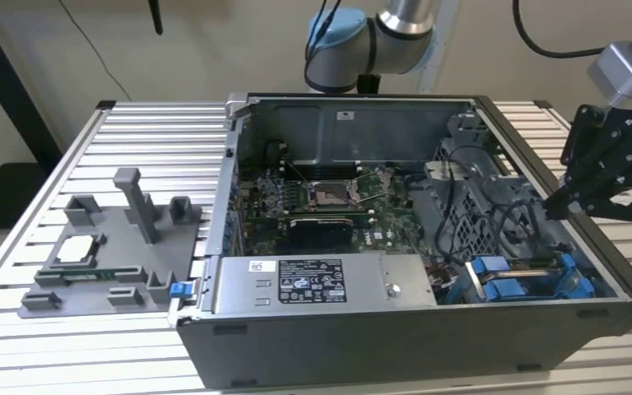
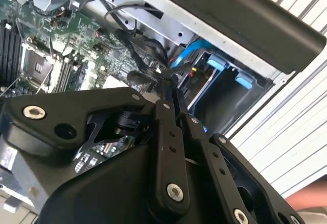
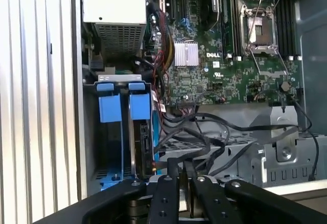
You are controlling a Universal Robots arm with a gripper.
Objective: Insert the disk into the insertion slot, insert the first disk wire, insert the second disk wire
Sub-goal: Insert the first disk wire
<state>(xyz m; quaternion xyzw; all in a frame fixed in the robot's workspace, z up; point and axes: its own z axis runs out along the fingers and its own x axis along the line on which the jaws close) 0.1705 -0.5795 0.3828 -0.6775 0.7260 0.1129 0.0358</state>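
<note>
Just beyond the claw (image 3: 180,164), the one disk (image 3: 144,142) is sitting in the insertion slot (image 3: 118,77), so that step looks done; both wires seem to be outstanding. Its fingers are pressing together among black cables (image 3: 204,147); I cannot tell whether they are pinching one. Two blue carrier handles (image 3: 139,105) are showing beside it.

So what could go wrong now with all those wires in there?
Two things, I think. The black cables lie tangled right beside the end effector, so it might snag or tug one as it moves. In the exterior view it also hangs close to the case wall, just above the insertion slot, so a small slip could bump the metal edge.
</note>
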